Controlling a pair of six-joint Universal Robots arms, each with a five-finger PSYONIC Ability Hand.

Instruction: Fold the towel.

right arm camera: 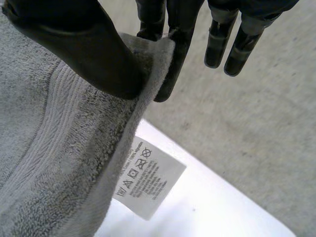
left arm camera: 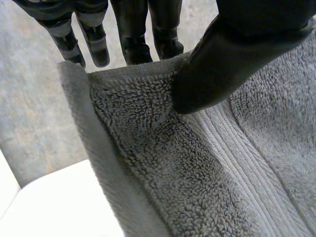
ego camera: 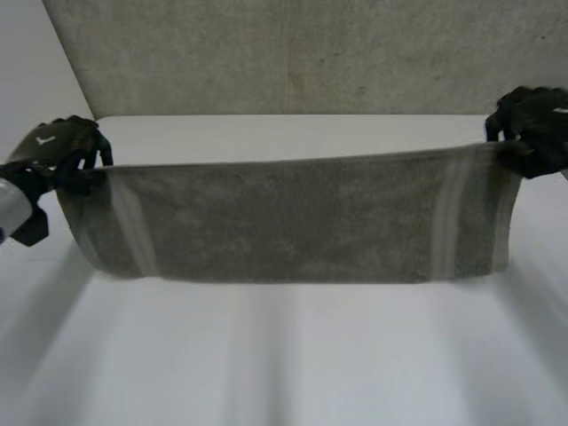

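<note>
Grey towel (ego camera: 293, 217) hangs stretched over the white table (ego camera: 284, 364), long axis running left-right, top edge slightly higher at the right, striped bands near both ends. Left hand (ego camera: 58, 153) pinches the top left corner, thumb pressed against fingers (left arm camera: 131, 34) through the cloth. Right hand (ego camera: 535, 124) pinches the top right corner the same way, with the care label (right arm camera: 148, 177) hanging just below its grip.

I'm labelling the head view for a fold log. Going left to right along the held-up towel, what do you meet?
left robot hand → left pale stripe → plain middle of the towel → right pale stripe → right robot hand
</note>
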